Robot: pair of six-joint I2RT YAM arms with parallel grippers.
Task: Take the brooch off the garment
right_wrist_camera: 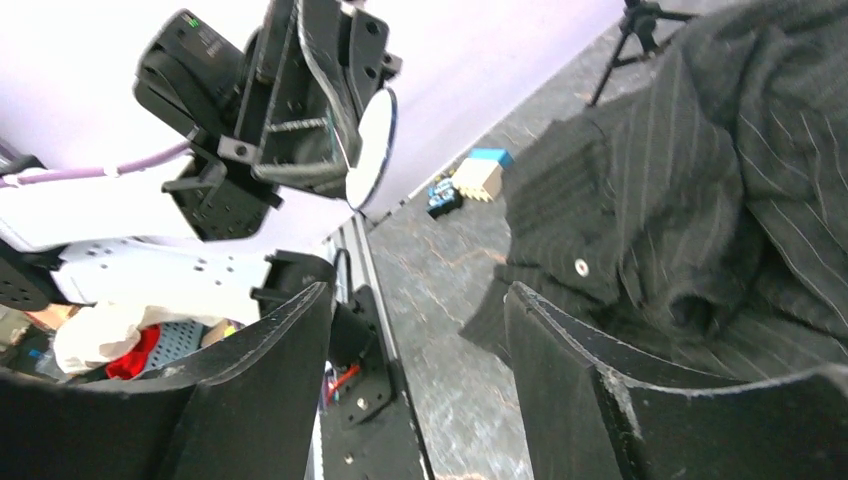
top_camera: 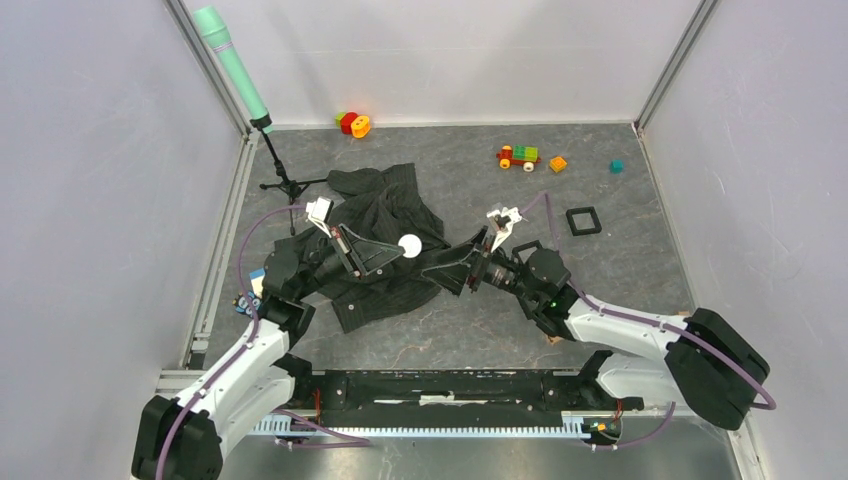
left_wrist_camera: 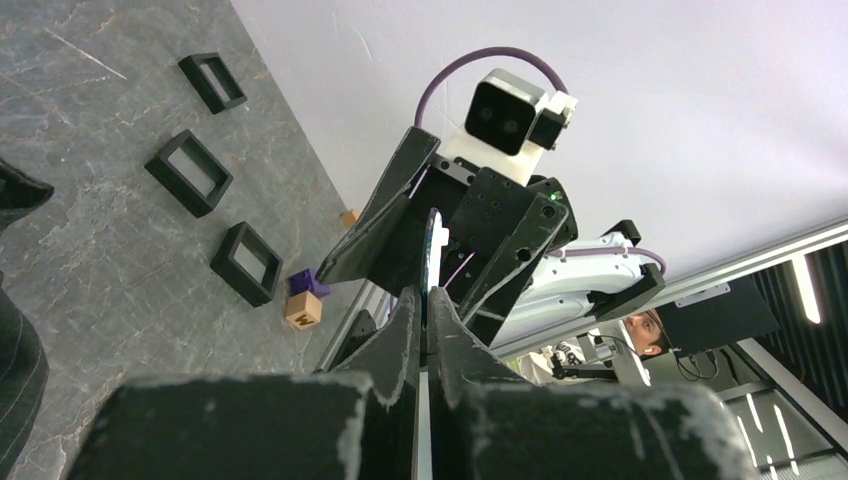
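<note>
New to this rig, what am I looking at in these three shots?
There are two robot arms bolted at the near edge of a table. One picture comes from a fixed camera above and behind them. The other two come from a camera on each wrist, so the dark wedges in the foreground are that arm's own fingers.

A dark pinstriped shirt lies crumpled on the table. Farther back are a toy train, an orange block, a teal cube and a black square frame.

The left gripper is shut on a thin round disc with a white face, apparently the brooch, held above the shirt. The right gripper is open beside the shirt and holds nothing.
</note>
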